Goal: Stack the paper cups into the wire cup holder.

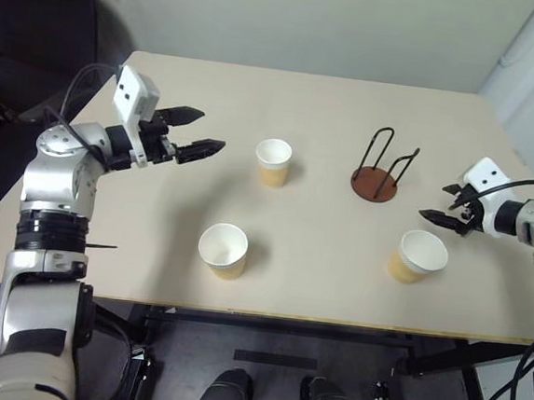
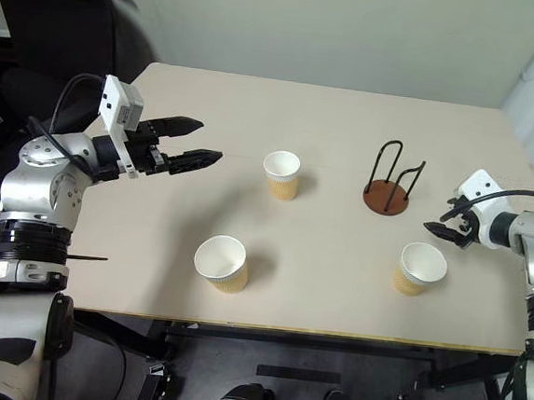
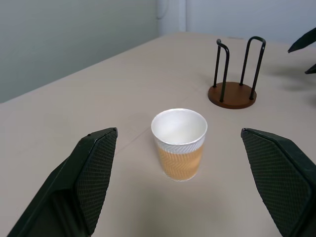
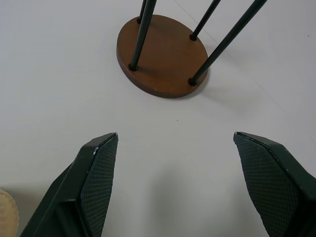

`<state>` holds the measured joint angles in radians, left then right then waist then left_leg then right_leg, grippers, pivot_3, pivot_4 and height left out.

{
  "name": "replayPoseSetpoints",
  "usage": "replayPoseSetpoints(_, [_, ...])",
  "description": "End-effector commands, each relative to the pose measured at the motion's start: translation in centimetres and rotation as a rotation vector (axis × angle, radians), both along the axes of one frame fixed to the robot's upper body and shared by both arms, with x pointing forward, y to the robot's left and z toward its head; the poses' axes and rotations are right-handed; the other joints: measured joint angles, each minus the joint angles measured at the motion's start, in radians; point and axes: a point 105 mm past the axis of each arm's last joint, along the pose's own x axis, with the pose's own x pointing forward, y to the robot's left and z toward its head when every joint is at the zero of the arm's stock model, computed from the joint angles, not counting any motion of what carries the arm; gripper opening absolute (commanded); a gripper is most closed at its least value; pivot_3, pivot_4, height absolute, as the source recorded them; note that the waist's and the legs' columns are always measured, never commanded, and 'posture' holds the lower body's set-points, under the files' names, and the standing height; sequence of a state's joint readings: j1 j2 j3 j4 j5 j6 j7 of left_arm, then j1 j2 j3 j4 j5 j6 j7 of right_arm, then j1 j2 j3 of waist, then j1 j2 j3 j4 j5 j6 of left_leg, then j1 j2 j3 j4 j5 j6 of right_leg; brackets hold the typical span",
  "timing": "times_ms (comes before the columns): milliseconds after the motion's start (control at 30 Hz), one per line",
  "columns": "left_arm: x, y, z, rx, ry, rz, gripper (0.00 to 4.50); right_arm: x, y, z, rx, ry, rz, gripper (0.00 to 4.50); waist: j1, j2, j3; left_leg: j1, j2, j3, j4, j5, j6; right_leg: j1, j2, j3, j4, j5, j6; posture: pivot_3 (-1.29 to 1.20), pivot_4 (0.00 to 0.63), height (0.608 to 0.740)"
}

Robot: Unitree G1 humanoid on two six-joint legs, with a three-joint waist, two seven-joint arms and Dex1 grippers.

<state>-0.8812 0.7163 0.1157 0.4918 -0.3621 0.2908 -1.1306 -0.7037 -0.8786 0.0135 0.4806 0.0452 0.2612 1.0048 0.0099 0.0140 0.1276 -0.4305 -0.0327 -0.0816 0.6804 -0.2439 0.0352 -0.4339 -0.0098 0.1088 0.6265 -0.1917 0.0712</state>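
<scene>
Three paper cups stand upright and apart on the beige table: one mid-table (image 1: 273, 161), one near the front edge (image 1: 223, 250), and one at the front right (image 1: 418, 256). The wire cup holder (image 1: 374, 183) stands right of the middle cup, with nothing in it. My left gripper (image 1: 208, 130) hovers open to the left of the middle cup (image 3: 179, 143), pointing at it across a gap. My right gripper (image 1: 435, 202) is open and held low, just right of the holder (image 4: 163, 54) and behind the front-right cup, touching neither.
A black office chair (image 1: 40, 12) stands beyond the table's back left corner. The table's front edge (image 1: 266, 314) runs just below the two nearer cups. A pale wall rises behind the far edge.
</scene>
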Motion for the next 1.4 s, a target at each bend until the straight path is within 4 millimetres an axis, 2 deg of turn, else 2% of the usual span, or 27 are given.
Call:
replayPoseSetpoints(33, [0.1,-0.6,2.3,0.002,-0.066,-0.029,4.28,-0.3,0.0,1.6,-0.002,-0.061,0.004,3.80,0.001,0.000,0.000,0.000,0.000,0.000,0.000,0.000,0.000,0.000,0.000,0.000,0.000,0.000,0.000,0.00,0.150,0.740])
replayPoseSetpoints(300, [0.5,-1.9,2.4,-0.025,-0.067,-0.085,4.28,-0.7,-0.4,2.0,0.003,-0.067,-0.012,3.80,-0.002,0.000,0.000,0.000,0.000,0.000,0.000,-0.002,0.004,0.000,0.000,0.000,0.000,0.000,0.000,0.00,0.150,0.740])
replayPoseSetpoints(467, [1.0,-2.7,3.5,-0.018,-0.080,-0.129,4.28,-1.2,-0.8,4.0,0.080,-0.084,-0.037,3.80,0.001,0.000,0.000,-0.001,0.000,0.000,0.000,-0.002,0.003,-0.001,0.000,0.000,0.000,0.000,0.000,0.00,0.150,0.740])
replayPoseSetpoints(700, [1.8,-4.3,4.5,0.000,-0.111,-0.174,4.28,-2.1,-1.2,5.2,0.117,-0.067,-0.043,3.80,0.002,0.000,0.000,-0.002,0.000,0.000,0.000,-0.002,0.003,-0.001,0.000,0.000,-0.001,0.000,0.000,0.00,0.150,0.740])
replayPoseSetpoints(800, [1.8,-4.4,4.5,0.007,-0.113,-0.185,4.28,-2.2,-0.4,5.5,0.156,-0.050,-0.022,3.80,-0.001,0.000,0.000,-0.002,0.000,0.000,0.000,-0.002,0.003,-0.002,0.000,0.000,-0.001,0.000,0.000,0.00,0.150,0.740])
replayPoseSetpoints(933, [1.8,-3.9,3.9,0.014,-0.104,-0.180,4.28,-2.2,1.2,5.0,0.187,-0.008,0.033,3.80,-0.004,0.000,0.000,-0.005,0.000,0.000,0.000,0.001,-0.001,-0.005,0.001,0.000,-0.001,0.001,0.000,0.00,0.150,0.740])
replayPoseSetpoints(1167, [1.8,-4.0,3.8,0.017,-0.108,-0.179,4.28,-0.5,3.5,4.3,0.262,-0.009,0.040,3.80,-0.008,0.000,0.000,-0.005,0.000,0.000,0.001,0.001,0.003,-0.005,0.001,0.001,-0.001,0.001,0.000,0.00,0.150,0.740])
replayPoseSetpoints(1400, [1.7,-3.5,4.3,0.025,-0.123,-0.164,4.28,1.2,4.8,2.9,0.225,-0.042,0.019,3.80,-0.005,0.000,0.000,-0.005,0.000,0.000,0.001,0.002,0.004,-0.005,0.000,0.000,0.000,0.001,0.001,0.00,0.150,0.740])
